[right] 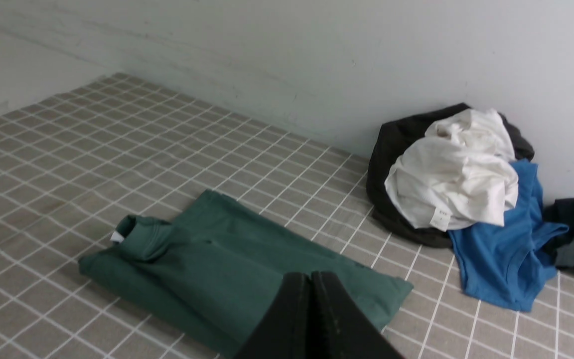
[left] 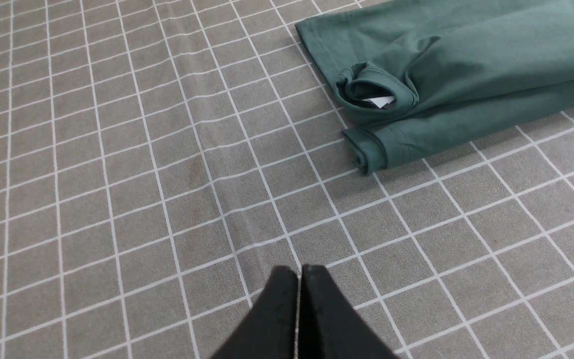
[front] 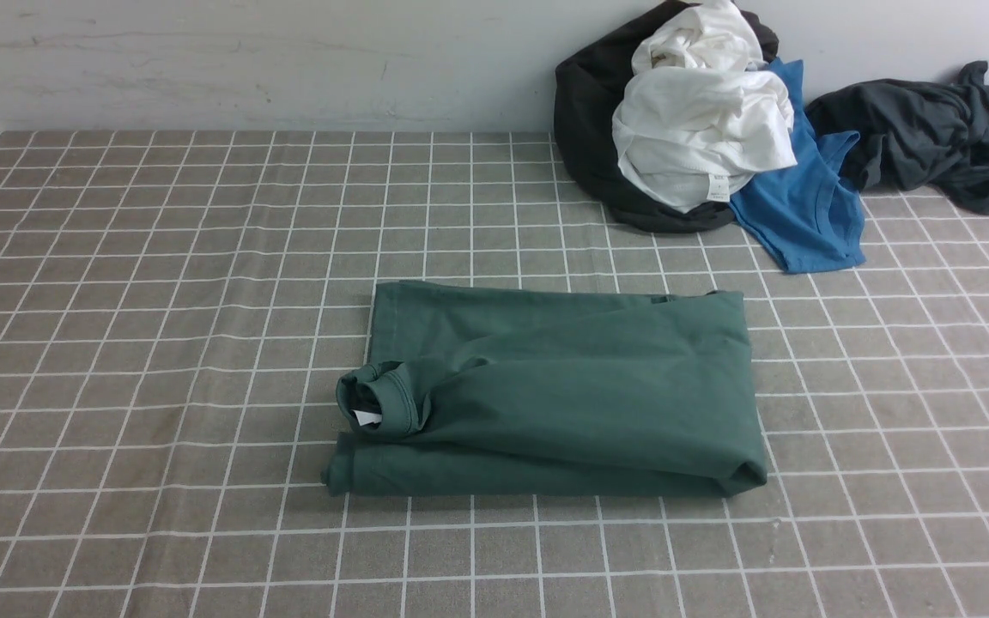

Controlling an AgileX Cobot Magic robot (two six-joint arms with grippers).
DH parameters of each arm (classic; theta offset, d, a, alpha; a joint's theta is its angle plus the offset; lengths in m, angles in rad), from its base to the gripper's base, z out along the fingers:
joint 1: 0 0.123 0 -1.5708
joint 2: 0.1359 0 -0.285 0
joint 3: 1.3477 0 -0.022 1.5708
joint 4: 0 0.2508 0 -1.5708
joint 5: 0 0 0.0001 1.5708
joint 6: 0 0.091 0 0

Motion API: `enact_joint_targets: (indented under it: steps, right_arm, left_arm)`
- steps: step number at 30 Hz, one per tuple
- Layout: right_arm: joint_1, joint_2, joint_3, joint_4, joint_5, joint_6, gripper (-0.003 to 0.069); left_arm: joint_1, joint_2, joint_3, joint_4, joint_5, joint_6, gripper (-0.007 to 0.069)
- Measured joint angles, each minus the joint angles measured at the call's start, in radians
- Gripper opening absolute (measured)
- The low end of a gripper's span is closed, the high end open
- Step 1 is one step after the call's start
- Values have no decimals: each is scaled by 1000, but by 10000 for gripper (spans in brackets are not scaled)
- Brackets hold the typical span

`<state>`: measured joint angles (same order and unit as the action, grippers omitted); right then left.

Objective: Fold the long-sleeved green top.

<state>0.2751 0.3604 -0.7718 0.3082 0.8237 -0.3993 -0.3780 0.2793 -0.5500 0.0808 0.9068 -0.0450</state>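
Observation:
The green long-sleeved top (front: pixel 563 395) lies folded into a rectangle in the middle of the checked cloth, its ribbed neck and small white tag (front: pixel 367 418) at its left end. It also shows in the left wrist view (left: pixel 456 70) and the right wrist view (right: pixel 217 269). Neither gripper shows in the front view. My left gripper (left: pixel 299 271) is shut and empty, above bare cloth well short of the top's neck end. My right gripper (right: pixel 311 276) is shut and empty, raised above the table near the top's other end.
A pile of clothes sits at the back right against the wall: a black garment (front: pixel 589 129), a white one (front: pixel 700 112), a bright blue shirt (front: pixel 803 206) and a dark grey garment (front: pixel 932 137). The grey checked tablecloth (front: pixel 160 300) covers the table.

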Motion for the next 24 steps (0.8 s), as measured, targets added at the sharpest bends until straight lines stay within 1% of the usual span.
enact_joint_targets:
  steps: [4,7,11,15,17,18,20,22,23,24]
  right_arm:
    - [0,0,0,-2,64,0,-14]
    - [0,0,0,-37,64,0,-14]
    - [0,0,7,-45,41,0,-14]
    - [-1,-6,122,-49,-173,9,-14]
    - [-9,-29,213,-73,-330,56,-14]
    - [-21,-52,283,-106,-433,103,-14]
    - [-47,-95,393,-156,-572,191,-14]
    - [-77,-137,466,-203,-642,255,-14]
    - [-108,-177,544,-243,-689,330,-14]
    - [-149,-226,613,-268,-700,399,-14]
  left_arm:
    - [0,0,0,0,0,0,-7]
    - [0,0,0,0,0,0,-7]
    - [0,0,0,0,0,0,-7]
    - [0,0,0,0,0,0,-7]
    - [0,0,0,0,0,0,-7]
    - [0,0,0,0,0,0,-7]
    - [0,0,0,0,0,0,-7]
    - [0,0,0,0,0,0,-7]
    - [0,0,0,0,0,0,-7]
    - [0,0,0,0,0,0,-7]
